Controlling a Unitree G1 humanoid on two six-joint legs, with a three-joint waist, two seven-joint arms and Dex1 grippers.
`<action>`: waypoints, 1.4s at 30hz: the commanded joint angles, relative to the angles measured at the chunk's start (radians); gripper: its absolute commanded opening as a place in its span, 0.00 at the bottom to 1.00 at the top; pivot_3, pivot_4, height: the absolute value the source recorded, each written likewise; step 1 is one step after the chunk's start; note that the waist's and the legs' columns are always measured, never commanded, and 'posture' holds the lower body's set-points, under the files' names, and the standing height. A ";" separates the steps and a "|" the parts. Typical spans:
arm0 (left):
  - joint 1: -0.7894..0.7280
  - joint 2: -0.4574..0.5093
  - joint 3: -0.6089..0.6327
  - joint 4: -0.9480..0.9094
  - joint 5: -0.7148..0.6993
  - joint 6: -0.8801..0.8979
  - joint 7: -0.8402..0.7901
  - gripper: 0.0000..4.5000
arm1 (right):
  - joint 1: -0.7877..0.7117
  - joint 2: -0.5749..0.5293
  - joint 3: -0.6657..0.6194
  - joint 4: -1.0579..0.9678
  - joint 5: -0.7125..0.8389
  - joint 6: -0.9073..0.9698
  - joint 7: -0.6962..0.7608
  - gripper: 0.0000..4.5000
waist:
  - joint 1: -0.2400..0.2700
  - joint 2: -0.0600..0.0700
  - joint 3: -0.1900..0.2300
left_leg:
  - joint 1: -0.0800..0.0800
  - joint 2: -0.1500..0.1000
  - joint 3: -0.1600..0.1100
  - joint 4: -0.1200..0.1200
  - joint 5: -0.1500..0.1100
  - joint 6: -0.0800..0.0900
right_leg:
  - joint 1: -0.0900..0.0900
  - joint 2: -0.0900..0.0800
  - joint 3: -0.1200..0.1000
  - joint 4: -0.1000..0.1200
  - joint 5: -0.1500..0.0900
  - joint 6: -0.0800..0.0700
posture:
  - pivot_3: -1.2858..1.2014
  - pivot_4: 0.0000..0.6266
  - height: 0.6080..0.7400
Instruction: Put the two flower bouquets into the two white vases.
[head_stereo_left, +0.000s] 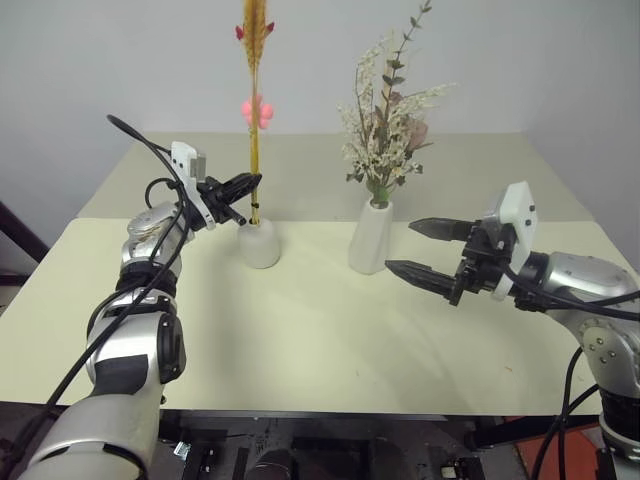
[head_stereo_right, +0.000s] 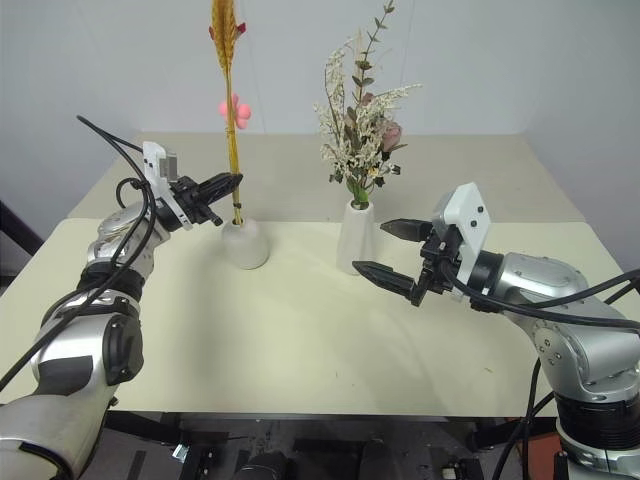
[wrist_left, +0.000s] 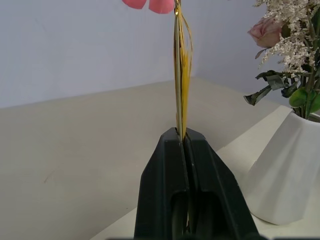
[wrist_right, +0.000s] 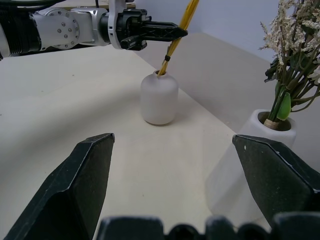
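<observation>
A slim bouquet of golden wheat stalks (head_stereo_left: 254, 110) with small pink blossoms stands upright, its stem end inside the mouth of the short round white vase (head_stereo_left: 259, 243). My left gripper (head_stereo_left: 252, 181) is shut on the stalks just above that vase. The bushy bouquet (head_stereo_left: 388, 120) of cream sprigs, green leaves and a pale pink bloom stands in the taller tapered white vase (head_stereo_left: 371, 238). My right gripper (head_stereo_left: 415, 247) hangs open to the right of the tall vase, with nothing between its fingers.
Both vases stand mid-table on a cream tabletop (head_stereo_left: 300, 330), near a seam that runs across it. A pale wall rises behind the table. Black cables (head_stereo_left: 150, 150) loop off my left arm.
</observation>
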 joint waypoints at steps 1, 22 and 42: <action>-0.050 0.027 0.025 -0.006 -0.006 -0.015 0.012 0.00 | -0.013 -0.007 -0.020 -0.024 0.014 -0.002 -0.007 1.00 | 0.000 0.000 0.000 | 0.000 0.000 0.000 0.000 0.000 0.000 | 0.000 0.000 0.000 0.000 0.000 0.000 | 0.52 0.24 1.00; -0.047 0.011 0.019 0.012 0.008 -0.025 0.026 0.00 | 0.001 -0.007 -0.024 -0.037 0.024 0.001 -0.024 1.00 | 0.000 0.000 0.000 | 0.000 0.000 0.000 0.000 0.000 0.000 | 0.000 0.000 0.000 0.000 0.000 0.000 | 0.52 0.24 1.00; -0.011 -0.003 0.009 0.012 0.020 -0.024 0.042 0.00 | 0.011 -0.011 -0.028 -0.041 0.026 -0.001 -0.037 1.00 | 0.000 0.000 0.000 | 0.000 0.000 0.000 0.000 0.000 0.000 | 0.000 0.000 0.000 0.000 0.000 0.000 | 0.52 0.24 1.00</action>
